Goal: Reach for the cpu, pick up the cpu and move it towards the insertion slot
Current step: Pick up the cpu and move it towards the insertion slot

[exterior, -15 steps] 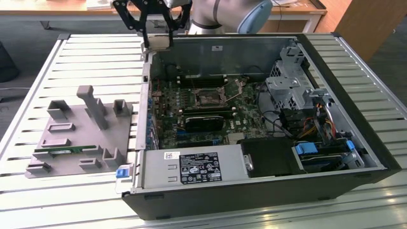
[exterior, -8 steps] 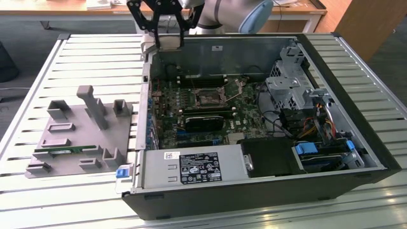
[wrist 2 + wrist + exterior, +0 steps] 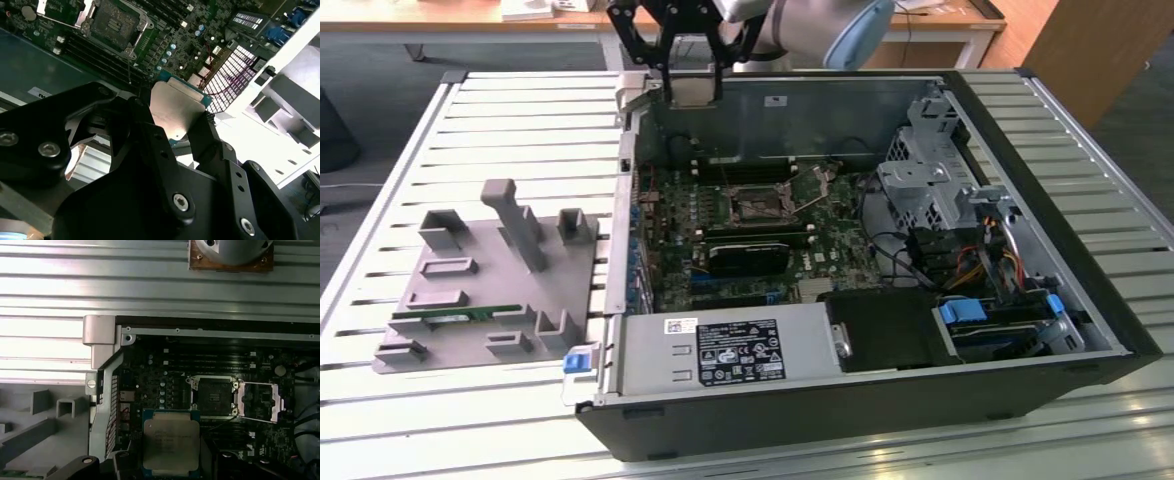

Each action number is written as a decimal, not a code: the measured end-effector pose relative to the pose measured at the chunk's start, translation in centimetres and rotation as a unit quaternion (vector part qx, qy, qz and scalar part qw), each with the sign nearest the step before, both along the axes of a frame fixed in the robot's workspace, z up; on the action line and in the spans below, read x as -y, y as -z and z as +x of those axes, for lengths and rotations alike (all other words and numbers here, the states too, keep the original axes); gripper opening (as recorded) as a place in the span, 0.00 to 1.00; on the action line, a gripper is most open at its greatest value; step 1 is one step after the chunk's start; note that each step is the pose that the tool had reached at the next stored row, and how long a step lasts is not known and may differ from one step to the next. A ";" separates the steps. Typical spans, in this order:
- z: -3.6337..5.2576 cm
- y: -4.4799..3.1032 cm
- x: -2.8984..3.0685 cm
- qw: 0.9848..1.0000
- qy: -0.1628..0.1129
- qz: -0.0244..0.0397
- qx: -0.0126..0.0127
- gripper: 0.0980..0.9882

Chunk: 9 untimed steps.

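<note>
One item held: the cpu point(image 3: 171, 442), clamped by its opposite edges between the black fingers point(image 3: 150, 145) of the gripper point(image 3: 690, 82).
Cpu location: I see it carried in the air above the far wall of the open computer case point(image 3: 1067, 310), metal top facing the first wrist view.
Handling: I judge it light, stiff and flat; the smooth metal lid looks slippery, and the underside contacts are likely fragile. Edge grip, as now, is the correct hold.
Pincer state: narrowed onto the chip, with both fingers bearing on its thin edges in the second wrist view.
Insertion slot point(image 3: 214, 397): open, its frame point(image 3: 258, 401) swung aside; well apart from the chip, on the motherboard point(image 3: 720, 215).
Edges: the case wall lies directly below the gripper; memory slots point(image 3: 100, 55) border the socket.
Open room: I judge free space above the board; the drive cage point(image 3: 927, 180) stands on the exterior view's right.
Outside the case: grey fixture tray point(image 3: 480, 275) on the slatted table point(image 3: 520, 110).
</note>
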<state>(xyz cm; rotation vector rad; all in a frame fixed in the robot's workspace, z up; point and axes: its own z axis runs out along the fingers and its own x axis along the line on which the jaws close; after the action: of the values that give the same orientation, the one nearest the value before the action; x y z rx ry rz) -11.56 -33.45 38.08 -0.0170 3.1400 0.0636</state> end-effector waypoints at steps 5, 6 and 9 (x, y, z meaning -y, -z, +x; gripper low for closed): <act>1.22 0.12 -0.07 1.000 0.003 0.000 0.000 0.50; 1.48 0.14 -0.09 1.000 0.004 0.000 0.000 0.50; 2.14 0.19 -0.19 1.000 0.005 0.000 0.000 0.50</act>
<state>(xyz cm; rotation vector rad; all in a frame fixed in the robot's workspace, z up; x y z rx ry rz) -9.42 -33.27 37.89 -0.0009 3.1399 0.0635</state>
